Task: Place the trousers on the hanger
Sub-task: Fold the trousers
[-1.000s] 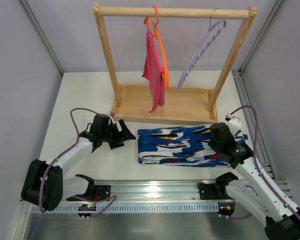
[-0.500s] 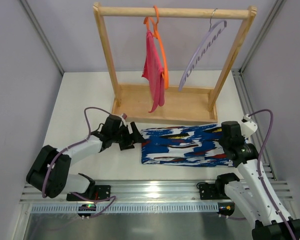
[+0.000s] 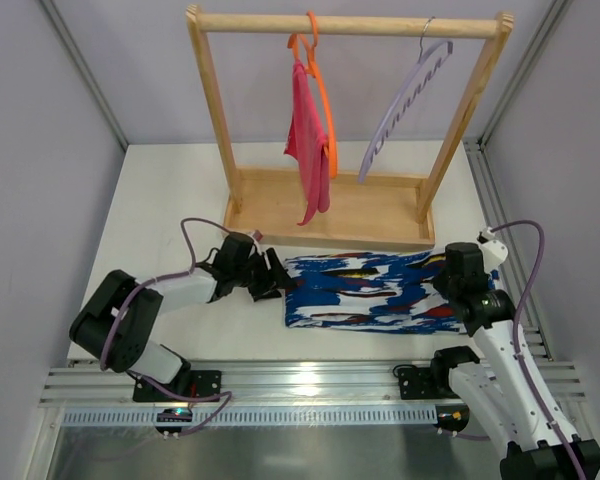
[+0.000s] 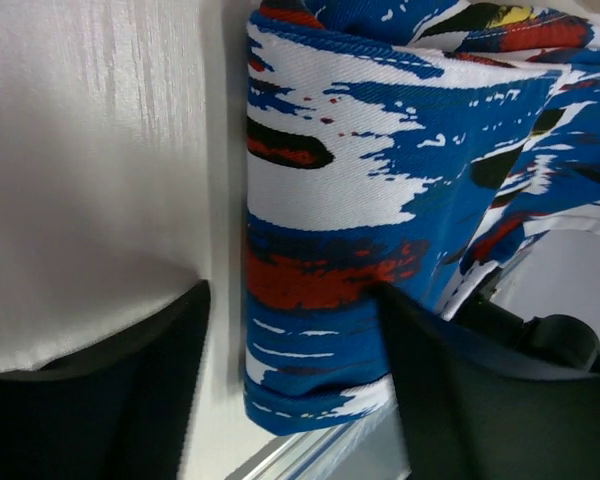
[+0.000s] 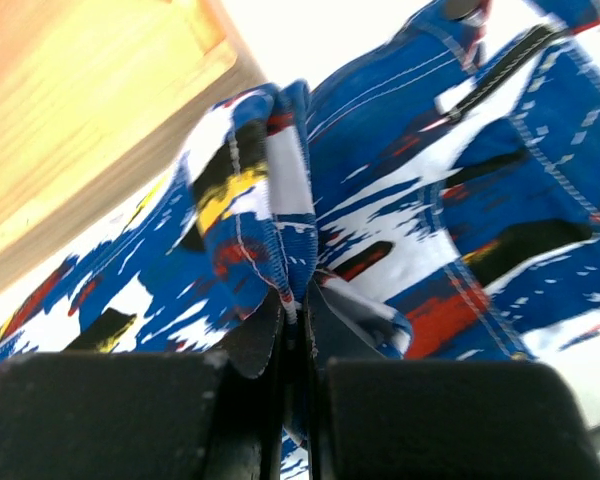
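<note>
Though I grip them, trousers (image 3: 365,292): flat on the table (image 3: 170,200), unhung.
Hanger (image 3: 405,100): bare on rail (image 3: 250,22).
Right gripper (image 5: 298,330): pinching a fold.
Left gripper (image 3: 278,277): wide, straddling the end.

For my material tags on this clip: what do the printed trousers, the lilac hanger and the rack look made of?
The trousers: woven cloth, probably cotton twill, matte; weave ribs and stitched seams show close up. The hanger: likely moulded plastic, smooth pale lilac; its thin silver hook looks metal. The rack: bare light wood, grain visible on its base.
</note>
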Controlling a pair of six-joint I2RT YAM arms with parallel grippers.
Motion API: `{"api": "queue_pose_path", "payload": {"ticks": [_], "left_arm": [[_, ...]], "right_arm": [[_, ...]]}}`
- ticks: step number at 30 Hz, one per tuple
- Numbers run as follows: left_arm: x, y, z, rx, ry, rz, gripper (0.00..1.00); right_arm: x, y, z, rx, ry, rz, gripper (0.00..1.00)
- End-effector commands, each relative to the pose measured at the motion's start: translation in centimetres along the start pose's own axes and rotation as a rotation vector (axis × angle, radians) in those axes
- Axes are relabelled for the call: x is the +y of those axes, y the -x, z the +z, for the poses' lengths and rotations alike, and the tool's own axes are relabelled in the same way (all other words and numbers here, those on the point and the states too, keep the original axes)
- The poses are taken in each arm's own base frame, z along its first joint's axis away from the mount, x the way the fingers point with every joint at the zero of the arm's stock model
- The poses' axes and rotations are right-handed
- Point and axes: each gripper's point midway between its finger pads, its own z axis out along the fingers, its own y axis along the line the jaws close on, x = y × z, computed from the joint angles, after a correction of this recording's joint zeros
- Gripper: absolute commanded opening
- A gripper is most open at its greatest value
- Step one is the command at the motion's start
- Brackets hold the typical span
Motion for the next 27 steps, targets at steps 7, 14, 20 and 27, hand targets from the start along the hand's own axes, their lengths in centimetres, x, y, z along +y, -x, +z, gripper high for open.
{"api": "queue_pose_path", "payload": {"ticks": [7,14,20,27], "left_arm": [[0.0,1.5,-0.3,-0.04,0.087,0.009,0.0],[5.0,3.5,-5.3,-0.113,0.418,0.018,0.0],[3.1,3.1,-6.5,-0.108,0.274,0.042,0.31],[1.5,3.7,-7.4,-0.151,0.213,0.078,0.71]], "right_arm": [[2.7,-1.3,0.3,0.052,0.154,-0.002,0.04],[3.2,-5.5,1.6,0.183,0.208,0.032,0.04],[2.8,-5.7,1.8,0.183,0.198,0.026,0.21],[5.7,-3.0,-1.7,0.152,0.374,-0.073,0.46]]}}
